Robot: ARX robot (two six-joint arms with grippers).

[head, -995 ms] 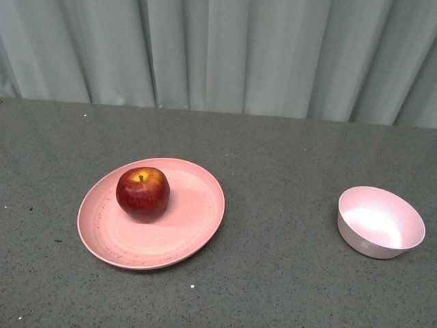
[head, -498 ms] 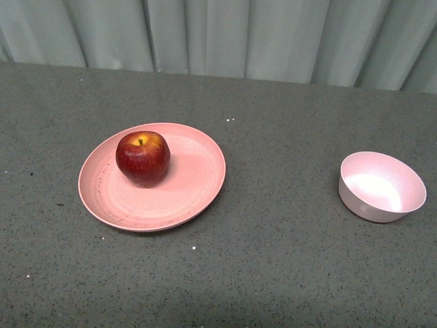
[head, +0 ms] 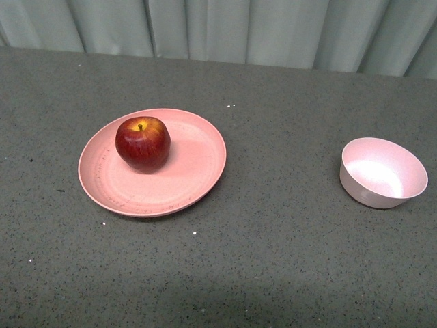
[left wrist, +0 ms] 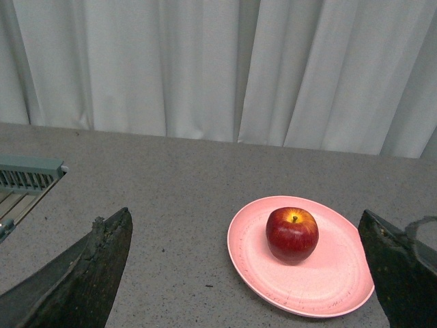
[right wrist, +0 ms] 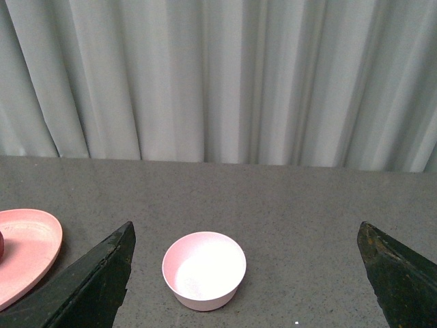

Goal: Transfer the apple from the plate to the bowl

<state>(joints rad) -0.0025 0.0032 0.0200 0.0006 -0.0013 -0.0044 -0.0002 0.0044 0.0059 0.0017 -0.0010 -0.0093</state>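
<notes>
A dark red apple (head: 143, 143) with a yellow patch at its stem sits on the left part of a wide salmon-pink plate (head: 188, 174), left of centre on the grey table. A small pale pink bowl (head: 381, 172) stands empty at the right. Neither gripper shows in the front view. In the left wrist view my left gripper (left wrist: 249, 273) is open and empty, well back from the apple (left wrist: 292, 234) and the plate (left wrist: 328, 280). In the right wrist view my right gripper (right wrist: 246, 273) is open and empty, back from the bowl (right wrist: 203, 270); the plate's edge (right wrist: 27, 253) shows beside it.
A pale grey-green curtain (head: 218, 27) hangs behind the table's far edge. A slatted grey fixture (left wrist: 27, 178) sits at the table's side in the left wrist view. The speckled grey tabletop (head: 280, 225) lies open between plate and bowl.
In the front view the plate, apple and bowl have shifted upward in the picture and more near tabletop shows; the view has tilted down. The objects keep their places relative to each other.
</notes>
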